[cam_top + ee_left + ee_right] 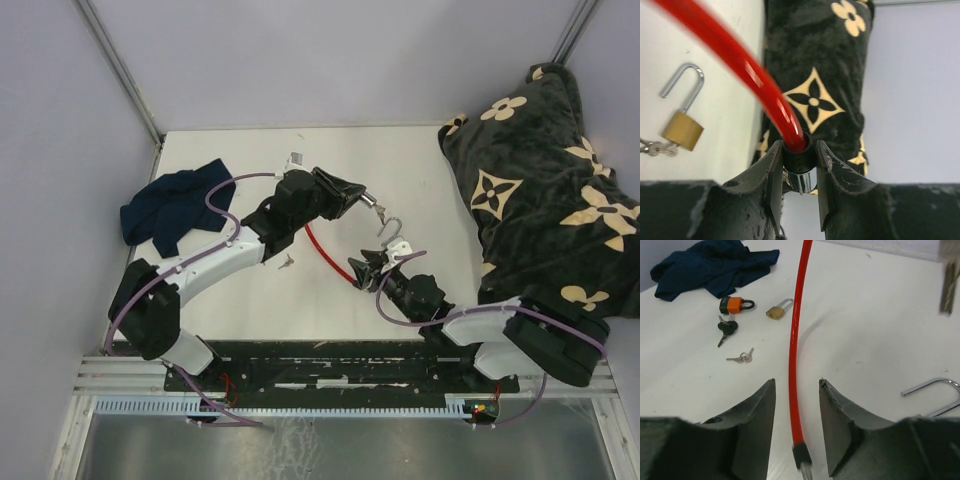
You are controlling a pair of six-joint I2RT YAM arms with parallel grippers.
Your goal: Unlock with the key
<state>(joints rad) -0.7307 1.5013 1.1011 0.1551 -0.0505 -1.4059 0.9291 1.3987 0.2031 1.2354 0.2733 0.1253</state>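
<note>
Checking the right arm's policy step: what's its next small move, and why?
Probably open the right gripper further to let go of the red cable: its open fingers straddle the cable near its end with gaps either side, while the left gripper clamps the other end.

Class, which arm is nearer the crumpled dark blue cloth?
Left. The left arm passes close beside the crumpled dark blue cloth; the right arm stands well off to its right.

Clamped left claw (799,150), spread right claw (797,385)
</note>
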